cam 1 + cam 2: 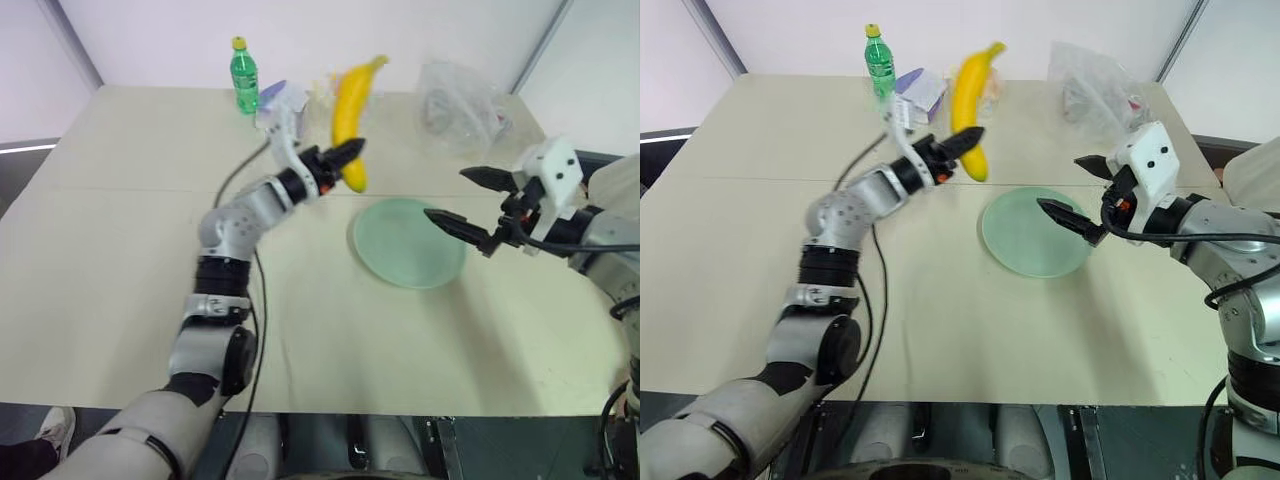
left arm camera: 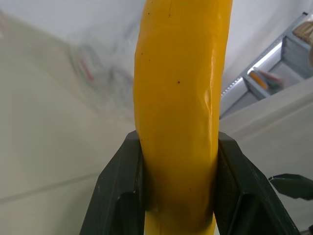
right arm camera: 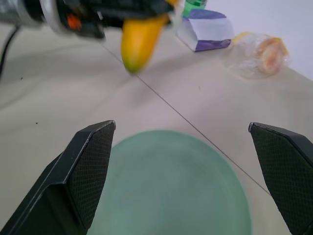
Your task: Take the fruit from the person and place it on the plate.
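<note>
The left claw [image 1: 343,156] is clamped on the banana [image 1: 351,110], its two black fingers [image 2: 122,191] pressing the fruit's sides near the lower end, as the left wrist view shows plainly. The grip sits low on the fruit, so most of the banana stands above the claw, nearly upright with the stem end highest and the blunt tip hanging just below the fingers. Holding it near one end probably leaves the long free part to swing, but it keeps the fingers clear of the surface when the fruit is laid down. The banana is in the air over the bench [image 1: 120,280], just beyond the far left rim of the plate [image 1: 408,243] and not yet above it. No person's hand touches the fruit, so the handover appears done and the carry to the plate is the step in hand.

The right claw [image 1: 1075,192] stands with its fingers wide apart and nothing between them, hovering over the far right edge of the plate. It seems to wait there, out of the banana's path yet close enough to help steady things.

Farther out on the bench, beyond the banana, stand a green bottle [image 1: 244,75] and a small purple and white carton [image 1: 919,91]; a crumpled clear bag [image 1: 462,98] lies to the far right. All are well away from the plate, so the drop zone is free.
</note>
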Action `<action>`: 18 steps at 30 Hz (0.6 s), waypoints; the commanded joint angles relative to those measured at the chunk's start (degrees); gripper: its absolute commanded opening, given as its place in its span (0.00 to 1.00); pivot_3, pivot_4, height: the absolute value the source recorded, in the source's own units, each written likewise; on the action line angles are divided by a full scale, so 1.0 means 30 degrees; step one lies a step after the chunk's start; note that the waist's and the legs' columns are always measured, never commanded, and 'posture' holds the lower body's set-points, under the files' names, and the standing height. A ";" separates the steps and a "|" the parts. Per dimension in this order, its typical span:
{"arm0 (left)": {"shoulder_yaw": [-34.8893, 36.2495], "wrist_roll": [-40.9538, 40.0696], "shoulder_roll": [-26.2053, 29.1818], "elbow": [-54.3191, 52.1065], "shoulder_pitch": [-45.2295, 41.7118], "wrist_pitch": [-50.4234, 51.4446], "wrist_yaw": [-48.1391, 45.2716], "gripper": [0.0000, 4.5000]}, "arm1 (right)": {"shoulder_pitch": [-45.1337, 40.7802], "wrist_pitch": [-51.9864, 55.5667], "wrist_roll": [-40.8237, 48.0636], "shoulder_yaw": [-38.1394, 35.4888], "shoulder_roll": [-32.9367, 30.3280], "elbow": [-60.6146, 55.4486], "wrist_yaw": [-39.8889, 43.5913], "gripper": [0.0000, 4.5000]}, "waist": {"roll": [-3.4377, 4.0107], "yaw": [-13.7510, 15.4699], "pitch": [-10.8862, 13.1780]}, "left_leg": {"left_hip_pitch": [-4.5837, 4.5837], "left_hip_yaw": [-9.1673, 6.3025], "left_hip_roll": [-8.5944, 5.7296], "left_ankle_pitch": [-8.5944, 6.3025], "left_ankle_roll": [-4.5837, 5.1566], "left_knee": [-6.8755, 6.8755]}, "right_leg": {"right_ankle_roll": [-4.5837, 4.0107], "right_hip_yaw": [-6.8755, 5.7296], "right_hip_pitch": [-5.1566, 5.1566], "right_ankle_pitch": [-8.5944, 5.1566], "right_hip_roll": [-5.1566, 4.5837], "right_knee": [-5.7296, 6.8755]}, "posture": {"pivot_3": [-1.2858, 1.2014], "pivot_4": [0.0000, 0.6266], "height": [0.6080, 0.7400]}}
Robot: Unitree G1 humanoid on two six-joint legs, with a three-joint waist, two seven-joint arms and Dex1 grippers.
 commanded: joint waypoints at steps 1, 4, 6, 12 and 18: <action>0.0436 -0.0350 -0.1461 0.1862 -0.0896 0.0349 0.0569 0.25 | 0.0399 0.0583 0.0507 -0.1423 -0.0406 -0.1351 -0.0564 1.00 | 0.0000 -0.0015 0.0000 | 0.0000 -0.0004 0.0000 -0.0001 0.0003 -0.0001 | 0.0000 -0.0002 0.0000 0.0000 0.0003 -0.0001 | 0.52 0.24 0.93; 0.0537 -0.0003 -0.2462 0.3224 -0.1061 0.0446 0.0944 0.25 | 0.0804 0.1053 0.0816 -0.1921 -0.0448 -0.1969 -0.0951 1.00 | 0.0000 -0.0093 0.0000 | 0.0004 -0.0006 0.0001 -0.0005 0.0009 -0.0005 | 0.0000 0.0001 -0.0006 -0.0001 0.0010 -0.0001 | 0.52 0.24 0.93; 0.0565 0.0140 -0.2827 0.3699 -0.1053 0.0503 0.1138 0.25 | 0.0961 0.1305 0.0968 -0.2162 -0.0446 -0.2262 -0.1149 1.00 | 0.0001 -0.0119 0.0000 | 0.0005 -0.0018 0.0004 -0.0006 0.0010 -0.0010 | -0.0002 0.0002 -0.0010 -0.0001 0.0021 0.0000 | 0.52 0.24 0.93; 0.0577 0.0215 -0.4231 0.4867 -0.0823 0.1474 0.2599 0.25 | 0.1759 0.2159 0.1589 -0.3108 -0.0414 -0.3384 -0.1930 1.00 | 0.0002 -0.0021 0.0000 | 0.0000 -0.0020 0.0005 -0.0006 0.0010 -0.0011 | -0.0002 0.0002 -0.0011 -0.0002 0.0017 0.0000 | 0.52 0.24 0.93; -0.0057 0.0390 -0.4494 0.4136 -0.0104 0.2766 0.2730 0.49 | 0.2020 0.2398 0.2011 -0.3351 -0.0404 -0.3762 -0.2412 1.00 | 0.0002 -0.0010 0.0000 | -0.0002 -0.0019 0.0000 -0.0006 0.0010 -0.0010 | -0.0003 0.0002 -0.0009 -0.0002 0.0010 -0.0002 | 0.52 0.24 0.93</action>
